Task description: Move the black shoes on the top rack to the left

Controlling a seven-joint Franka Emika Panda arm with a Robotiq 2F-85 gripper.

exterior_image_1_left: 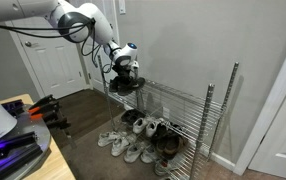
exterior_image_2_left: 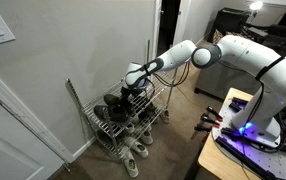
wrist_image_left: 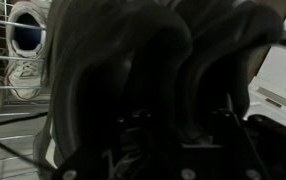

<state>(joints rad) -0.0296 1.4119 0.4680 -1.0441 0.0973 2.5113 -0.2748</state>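
The black shoes sit at the end of the top rack nearest the door, and they also show in the other exterior view. My gripper is right down on them from above in both exterior views. In the wrist view the black shoes fill almost the whole picture, side by side. My gripper is dark against them, with one finger over each shoe. I cannot tell whether the fingers press on the shoes.
Several white and grey sneakers and a dark pair lie on the floor and lower shelf under the rack. A white sneaker shows at the wrist view's top left. The wall stands close behind the rack, and a desk edge is nearby.
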